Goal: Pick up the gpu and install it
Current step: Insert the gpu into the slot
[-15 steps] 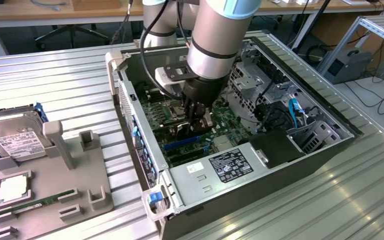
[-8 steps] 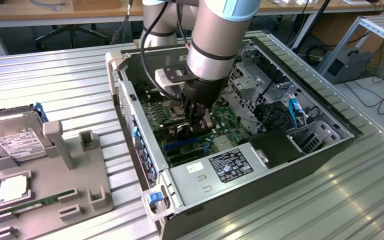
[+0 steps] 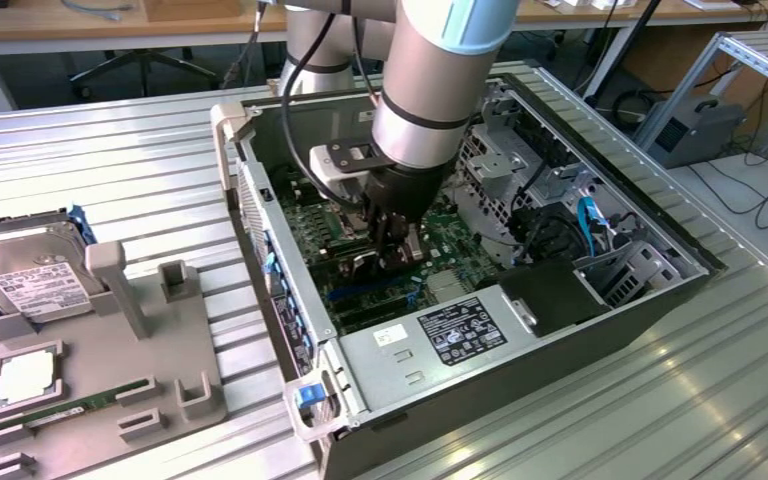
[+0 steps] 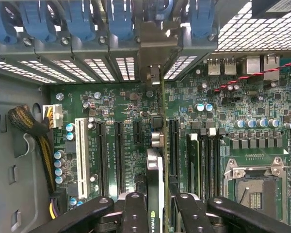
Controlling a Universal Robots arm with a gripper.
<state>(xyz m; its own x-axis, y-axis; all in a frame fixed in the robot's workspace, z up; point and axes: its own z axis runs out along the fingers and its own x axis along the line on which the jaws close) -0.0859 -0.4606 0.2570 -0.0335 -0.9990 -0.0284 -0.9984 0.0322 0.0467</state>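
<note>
1. A robot arm reaches down into an open computer case lying on its side on a slatted metal table.
2. The gripper is clamped on the graphics card, with one black finger on each face of the thin board.
3. The card stands on edge over the green motherboard, in line with the expansion slots and between two of the black ones.
4. Its silver bracket end sits up against the rear panel of the case, just below a row of blue clips.
5. Whether the card's lower edge is seated in a slot cannot be told from either view.
6. A long white slot lies to one side of the card, and the bare processor socket lies to the other, well apart from it.
7. A bundle of yellow and black cables runs along the case wall beside the board.
8. Outside the case, on the exterior view's left, a grey holder carries a silver hard drive and a narrow green memory stick.
</note>
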